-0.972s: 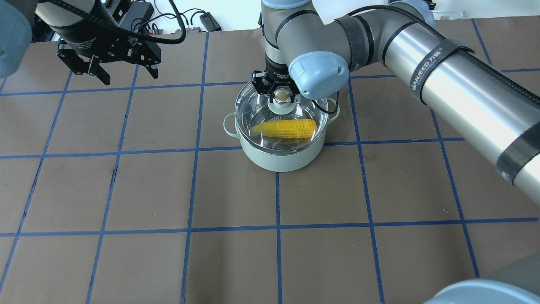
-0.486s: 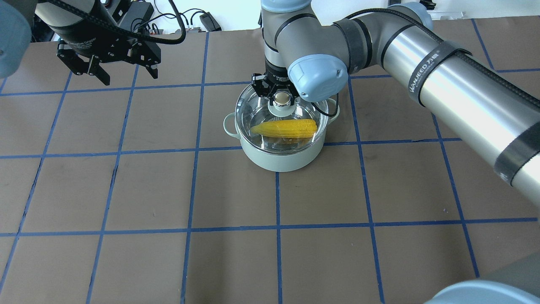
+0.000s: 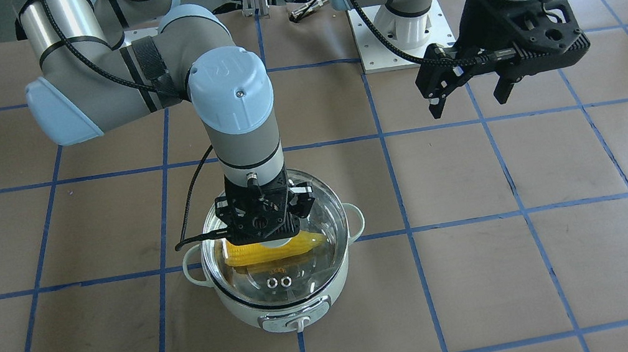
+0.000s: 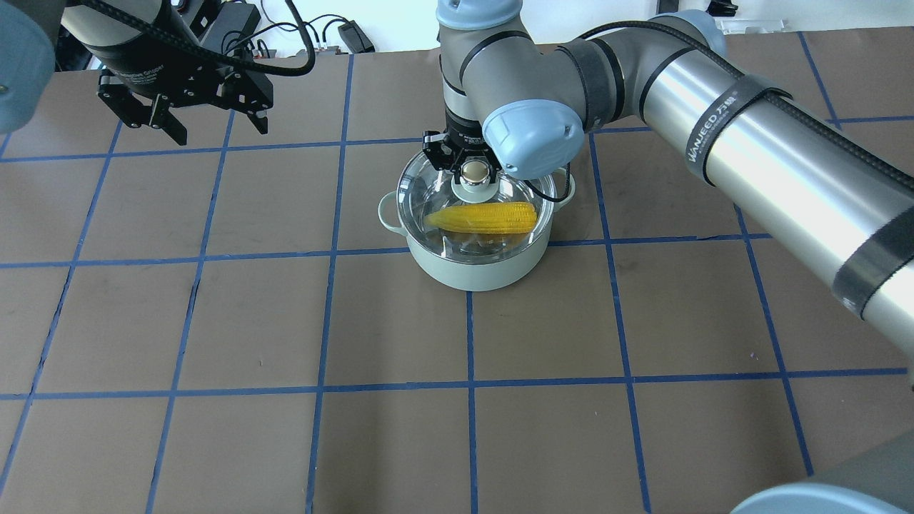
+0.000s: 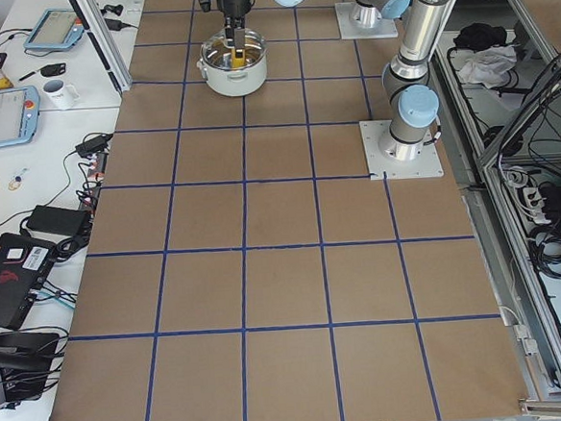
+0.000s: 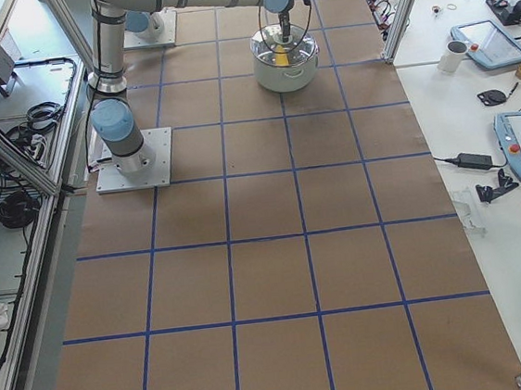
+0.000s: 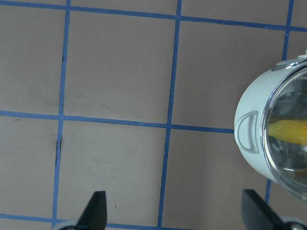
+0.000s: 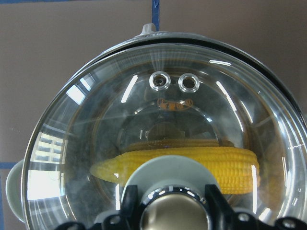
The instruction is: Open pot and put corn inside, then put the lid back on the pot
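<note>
The mint-green pot (image 4: pixel 471 268) stands mid-table on the brown mat, its knob panel (image 3: pixel 296 322) facing away from the robot. The yellow corn (image 4: pixel 485 218) lies across the inside of the pot and shows through the glass. The clear lid (image 4: pixel 425 182) covers the pot's mouth; I cannot tell whether it rests fully on the rim. My right gripper (image 4: pixel 471 171) is shut on the lid's beige knob, with the fingers on both sides of it in the right wrist view (image 8: pixel 172 211). My left gripper (image 4: pixel 214 128) hangs open and empty above the mat, far to the pot's left.
The mat carries a blue tape grid. The left arm's white base plate (image 3: pixel 377 59) and loose cables (image 4: pixel 343 32) lie at the table's far edge. The right arm's long forearm (image 4: pixel 785 157) stretches over the right half of the table.
My right gripper has barely moved, and the lid sits as before. The left arm has not moved.
</note>
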Controlling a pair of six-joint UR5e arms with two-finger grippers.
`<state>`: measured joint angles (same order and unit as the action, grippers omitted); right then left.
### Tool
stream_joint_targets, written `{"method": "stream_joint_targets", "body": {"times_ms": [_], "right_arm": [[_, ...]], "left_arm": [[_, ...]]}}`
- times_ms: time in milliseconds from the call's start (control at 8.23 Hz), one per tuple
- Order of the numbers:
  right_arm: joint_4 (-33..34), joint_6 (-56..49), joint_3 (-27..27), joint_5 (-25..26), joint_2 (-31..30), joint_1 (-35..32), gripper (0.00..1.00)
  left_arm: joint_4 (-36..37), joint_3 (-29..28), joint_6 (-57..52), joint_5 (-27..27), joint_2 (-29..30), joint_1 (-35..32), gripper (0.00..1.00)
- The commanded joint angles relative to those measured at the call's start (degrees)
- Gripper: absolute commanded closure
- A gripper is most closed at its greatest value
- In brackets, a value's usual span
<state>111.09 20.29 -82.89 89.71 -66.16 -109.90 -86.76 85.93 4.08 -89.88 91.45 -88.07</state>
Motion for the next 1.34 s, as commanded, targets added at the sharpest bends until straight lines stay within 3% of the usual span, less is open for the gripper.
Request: {"method": "stream_joint_targets", "body": {"times_ms": [0, 972, 1215], "right_arm": [[1.93, -0.33, -0.08, 0.12, 0.07, -0.05, 0.83], [2.64, -0.86, -0.51, 0.20, 0.33, -0.05, 0.83], [2.64, -0.95, -0.60, 0.29, 0.33, -0.05, 0.76]], "left_arm": [[0.01, 0.12, -0.03, 0.06, 0.14, 0.00, 0.00], [0.10, 0.12, -0.03, 0.32, 0.31, 0.00, 0.00], [0.19, 0.12, -0.03, 0.32, 0.40, 0.00, 0.00]]}}
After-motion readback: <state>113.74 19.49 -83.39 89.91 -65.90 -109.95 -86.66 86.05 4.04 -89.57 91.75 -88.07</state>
